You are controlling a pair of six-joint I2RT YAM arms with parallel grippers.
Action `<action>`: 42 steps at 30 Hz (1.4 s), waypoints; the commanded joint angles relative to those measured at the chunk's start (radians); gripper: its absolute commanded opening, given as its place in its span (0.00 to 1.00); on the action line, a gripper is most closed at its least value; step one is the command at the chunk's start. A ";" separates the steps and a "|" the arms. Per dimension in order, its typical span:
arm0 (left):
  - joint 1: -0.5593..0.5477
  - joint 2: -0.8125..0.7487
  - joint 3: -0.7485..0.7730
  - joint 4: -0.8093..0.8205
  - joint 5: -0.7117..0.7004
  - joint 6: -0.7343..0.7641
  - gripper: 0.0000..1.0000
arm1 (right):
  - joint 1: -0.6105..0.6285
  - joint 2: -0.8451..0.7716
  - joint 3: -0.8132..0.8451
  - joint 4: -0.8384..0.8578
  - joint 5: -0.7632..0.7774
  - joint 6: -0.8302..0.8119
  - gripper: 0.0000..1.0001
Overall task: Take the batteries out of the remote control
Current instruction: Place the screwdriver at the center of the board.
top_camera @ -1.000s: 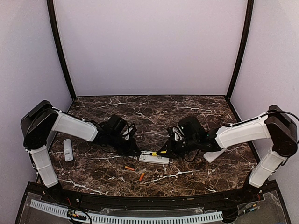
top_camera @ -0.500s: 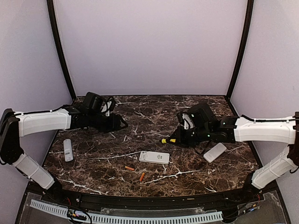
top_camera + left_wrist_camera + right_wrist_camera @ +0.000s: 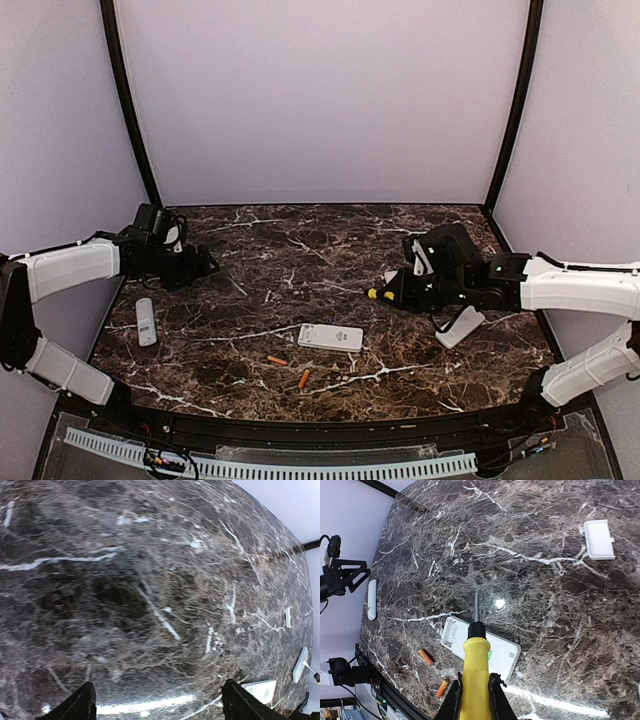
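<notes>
Orange batteries (image 3: 277, 360) lie on the tabletop (image 3: 300, 240) near the remote (image 3: 330, 337). Left pincer (image 3: 160, 705) gapes empty; right pincer (image 3: 472, 692) clamps the screwdriver (image 3: 475, 655), best laid down well apart from them.

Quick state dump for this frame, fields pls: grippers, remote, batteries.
left gripper: open, empty, over the table's left side
right gripper: shut on yellow-handled screwdriver, clear of the remote
remote: flat at table centre, neither arm touching
batteries: two orange, loose on table, nearer the front edge than the remote
white cover: on table, right of remote, apart from it
</notes>
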 commanded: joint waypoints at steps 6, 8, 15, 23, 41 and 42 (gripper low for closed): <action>0.300 -0.159 -0.170 -0.049 -0.030 -0.140 0.89 | -0.129 0.022 -0.127 0.237 -0.054 -0.081 0.00; 0.328 -0.188 -0.185 -0.057 -0.049 -0.152 0.89 | -0.139 0.072 -0.123 0.259 -0.049 -0.103 0.00; 0.335 -0.230 -0.172 -0.116 -0.149 -0.146 0.89 | -0.150 0.234 -0.109 0.359 -0.024 -0.157 0.00; 0.336 -0.243 -0.200 -0.131 -0.255 -0.151 0.90 | -0.149 0.383 -0.096 0.371 0.001 -0.161 0.05; 0.376 -0.221 -0.222 -0.186 -0.316 -0.167 0.99 | -0.149 0.378 -0.107 0.353 0.017 -0.151 0.55; 0.383 -0.214 -0.225 -0.185 -0.315 -0.167 0.99 | -0.150 0.369 -0.108 0.353 0.019 -0.154 0.56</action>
